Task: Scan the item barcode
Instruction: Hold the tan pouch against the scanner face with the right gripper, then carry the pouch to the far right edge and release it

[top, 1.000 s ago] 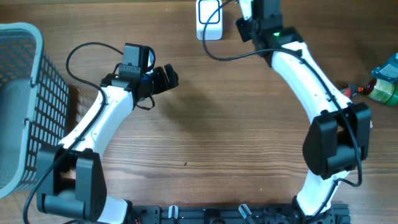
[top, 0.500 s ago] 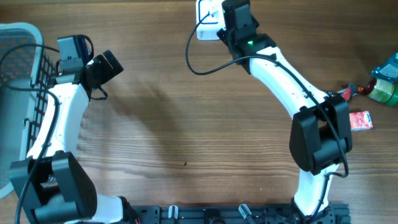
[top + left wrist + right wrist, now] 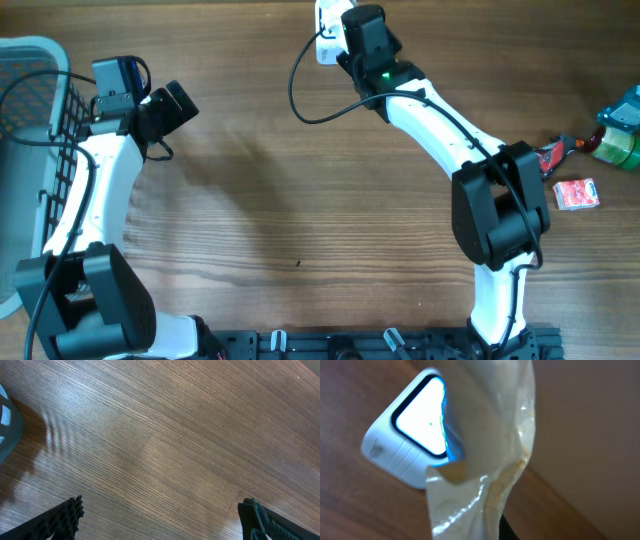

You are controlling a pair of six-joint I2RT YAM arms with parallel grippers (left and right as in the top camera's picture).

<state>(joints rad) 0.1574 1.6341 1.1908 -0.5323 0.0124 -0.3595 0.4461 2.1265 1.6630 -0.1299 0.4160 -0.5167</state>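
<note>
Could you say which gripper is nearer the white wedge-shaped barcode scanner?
Right. The right gripper holds a pale plastic packet at the white scanner; the open left gripper hangs far off, beside the grey basket.

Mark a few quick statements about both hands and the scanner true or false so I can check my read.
1. The right hand holds a clear packet in front of the scanner. True.
2. The scanner's window is dark. False: it glows white.
3. The left hand is shut on an item. False: it is open and empty, above bare table near the basket.
4. A red packet lies on the table beside the right arm. True.
</note>
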